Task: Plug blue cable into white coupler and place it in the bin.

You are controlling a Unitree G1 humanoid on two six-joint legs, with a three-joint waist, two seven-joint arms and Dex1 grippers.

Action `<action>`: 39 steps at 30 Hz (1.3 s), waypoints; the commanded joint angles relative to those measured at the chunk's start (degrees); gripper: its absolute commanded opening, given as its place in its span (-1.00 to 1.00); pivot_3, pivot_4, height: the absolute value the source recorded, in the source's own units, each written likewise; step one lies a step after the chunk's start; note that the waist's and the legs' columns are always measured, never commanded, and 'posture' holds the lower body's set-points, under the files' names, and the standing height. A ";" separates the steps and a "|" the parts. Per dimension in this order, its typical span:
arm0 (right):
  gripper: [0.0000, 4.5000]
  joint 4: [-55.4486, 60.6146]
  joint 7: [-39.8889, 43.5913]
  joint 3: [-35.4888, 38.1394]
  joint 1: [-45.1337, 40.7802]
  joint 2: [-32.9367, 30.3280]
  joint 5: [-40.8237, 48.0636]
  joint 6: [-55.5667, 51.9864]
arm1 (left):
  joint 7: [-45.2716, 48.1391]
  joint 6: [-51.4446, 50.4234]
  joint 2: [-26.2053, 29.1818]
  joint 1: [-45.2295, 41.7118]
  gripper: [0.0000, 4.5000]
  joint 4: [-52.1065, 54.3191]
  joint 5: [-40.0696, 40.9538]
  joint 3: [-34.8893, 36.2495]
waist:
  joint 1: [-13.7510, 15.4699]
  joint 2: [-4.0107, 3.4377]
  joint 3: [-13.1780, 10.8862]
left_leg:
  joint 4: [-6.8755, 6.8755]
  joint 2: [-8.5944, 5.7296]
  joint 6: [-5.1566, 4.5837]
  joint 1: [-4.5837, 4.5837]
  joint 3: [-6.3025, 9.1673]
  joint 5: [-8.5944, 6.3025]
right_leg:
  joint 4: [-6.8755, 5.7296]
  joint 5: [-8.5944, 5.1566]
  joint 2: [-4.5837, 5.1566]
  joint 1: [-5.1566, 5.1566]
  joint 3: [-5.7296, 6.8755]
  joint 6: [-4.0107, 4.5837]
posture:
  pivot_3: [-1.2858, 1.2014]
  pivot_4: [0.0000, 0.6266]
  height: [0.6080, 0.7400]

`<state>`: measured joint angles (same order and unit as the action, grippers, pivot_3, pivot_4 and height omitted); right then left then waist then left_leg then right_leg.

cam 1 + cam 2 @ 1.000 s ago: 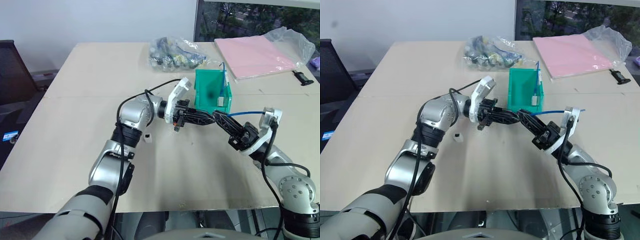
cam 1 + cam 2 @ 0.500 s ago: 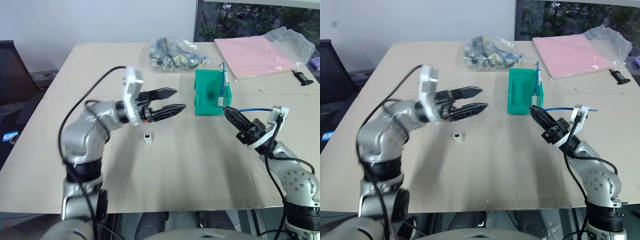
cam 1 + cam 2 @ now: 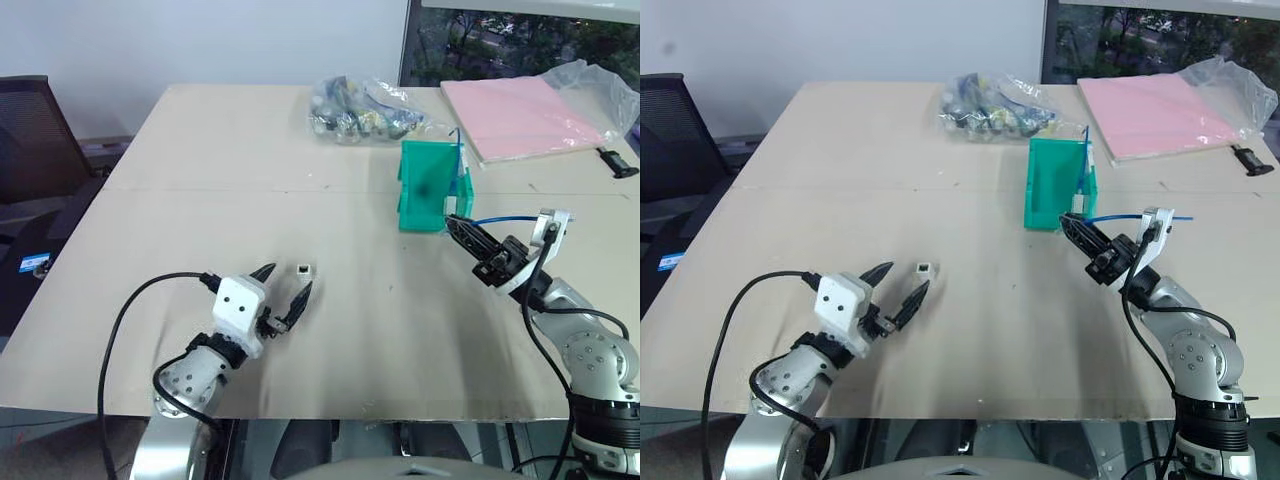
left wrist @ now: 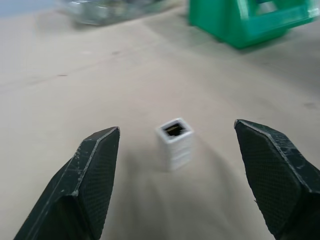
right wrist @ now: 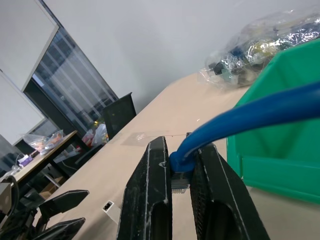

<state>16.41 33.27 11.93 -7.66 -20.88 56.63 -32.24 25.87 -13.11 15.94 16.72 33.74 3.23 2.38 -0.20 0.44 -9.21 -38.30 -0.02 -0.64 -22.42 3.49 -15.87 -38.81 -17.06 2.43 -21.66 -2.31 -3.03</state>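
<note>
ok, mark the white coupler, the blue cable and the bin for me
white coupler (image 4: 174, 143), left wrist view, its front face.
blue cable (image 5: 260, 112), right wrist view, the cord behind the fingers.
bin (image 3: 428, 190), left eye view, its side wall.

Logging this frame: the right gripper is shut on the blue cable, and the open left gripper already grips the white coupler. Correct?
No. The left gripper is open around the white coupler, not gripping it; the left wrist view shows gaps on both sides. The right gripper is shut on the blue cable.

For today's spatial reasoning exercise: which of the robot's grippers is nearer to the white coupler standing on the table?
Left. The left gripper sits open just short of the white coupler, its fingers either side of it in the wrist view. The right gripper, holding the blue cable, is far across the table by the bin.
</note>
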 commanded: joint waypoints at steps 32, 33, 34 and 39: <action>-1.00 7.37 -2.38 -1.91 0.18 -0.56 -2.60 0.14 | -5.50 2.83 -3.76 -16.64 -0.77 -21.01 -2.30 -8.16 | -0.18 -0.04 0.04 | -0.02 -0.06 -0.01 0.03 0.04 0.00 | -0.05 0.00 -0.23 0.02 0.07 -0.01 | 0.03 -0.52 1.00; -1.00 7.73 -1.72 -3.22 -0.49 -1.14 -3.97 0.18 | -1.61 3.59 -3.30 -19.21 -0.77 -23.20 -0.13 -8.80 | -0.22 -0.04 0.04 | -0.02 -0.07 -0.01 0.03 0.05 0.01 | -0.05 0.00 -0.23 0.02 0.12 -0.01 | 0.03 -0.52 1.00; -1.00 7.84 -1.00 -4.41 -1.08 -1.70 -5.31 0.36 | 1.58 4.08 -3.06 -21.35 -0.77 -25.16 1.71 -9.28 | -0.26 -0.04 0.04 | -0.02 -0.09 -0.01 0.03 0.05 0.01 | -0.07 0.00 -0.25 0.01 0.22 -0.01 | 0.03 -0.52 1.00; -1.00 7.91 6.21 -12.18 -3.43 -7.11 -14.64 3.04 | 21.02 6.24 -0.94 -33.65 -0.77 -37.64 8.14 -13.42 | -0.52 -0.01 0.03 | -0.05 -0.32 0.01 -0.05 0.10 0.02 | 0.01 -0.01 -0.24 -0.02 0.36 -0.03 | 0.03 -0.52 1.00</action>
<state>22.52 37.35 0.40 -10.56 -27.23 43.73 -30.84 41.96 -8.66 14.48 -15.99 -2.91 9.14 -10.11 -0.73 0.42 -9.18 -38.34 -0.33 -0.63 -22.47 3.62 -15.85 -38.77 -17.07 2.17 -21.68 -1.95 -3.06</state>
